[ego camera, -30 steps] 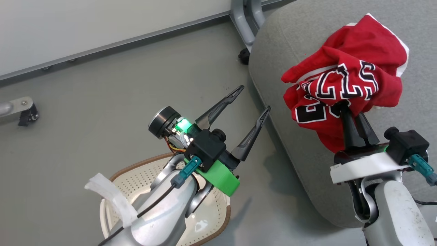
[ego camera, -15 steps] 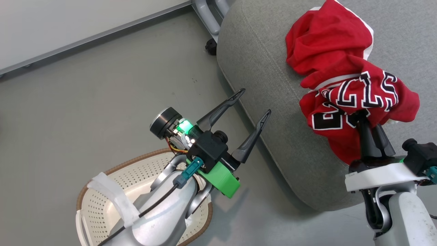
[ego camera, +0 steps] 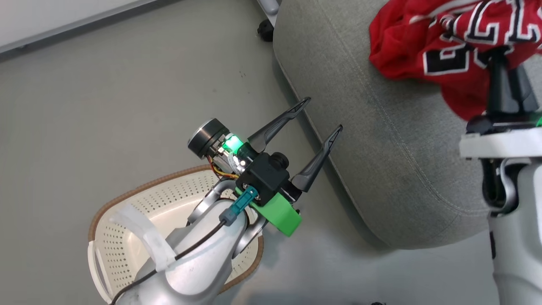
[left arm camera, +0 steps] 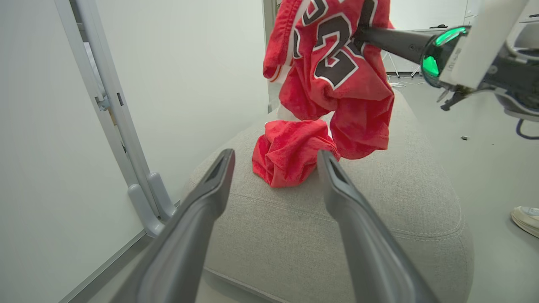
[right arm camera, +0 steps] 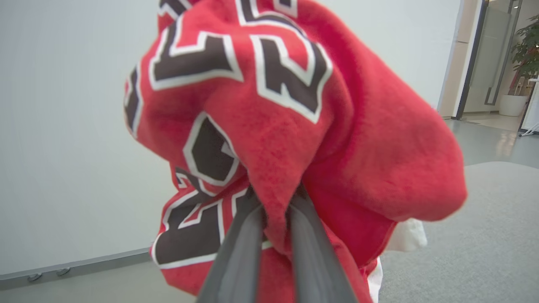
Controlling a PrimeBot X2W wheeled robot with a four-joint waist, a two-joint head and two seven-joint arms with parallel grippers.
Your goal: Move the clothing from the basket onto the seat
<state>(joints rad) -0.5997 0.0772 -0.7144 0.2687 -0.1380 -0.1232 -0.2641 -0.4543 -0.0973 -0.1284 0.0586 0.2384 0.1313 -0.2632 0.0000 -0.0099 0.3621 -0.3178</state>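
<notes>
While the right pincer (ego camera: 507, 72) is clamping a fold of the jersey (left arm camera: 337, 71) w/ its fingers (right arm camera: 240, 252) nearly together, the main hazard is a bad release. If the fingers are opening while cloth is bunching between them, the fabric is likely to be snagging and riding back w/ the pincer, off the seat (ego camera: 381, 148). A release made nearer the rounded edge is risking a slide down to the floor (ego camera: 127, 106). A low sweep is also risking drag on the shorts (left arm camera: 288, 158), which are lying just beneath the jersey hem. Contact between hem and shorts, or hem and cushion, cannot be confirmed.

Left pincer (ego camera: 322, 114): fingers are standing wide apart, holding nothing, hovering over the floor between the basket (ego camera: 118, 250) and the seat edge.

Garment condition: the jersey is hanging in a crumpled bundle above the cushion. It is red w/ black, white-edged lettering, and the folds are distorting the print. Being limp, it is probably going to be collapsing in a heap on release, not spreading flat. The shorts are sitting on the seat as a plain red wad, well in from the edge.

Basket: the visible part is showing no garment; the left arm (ego camera: 199, 262) is covering the rest. Judged stage: last item, pending set-down.
</notes>
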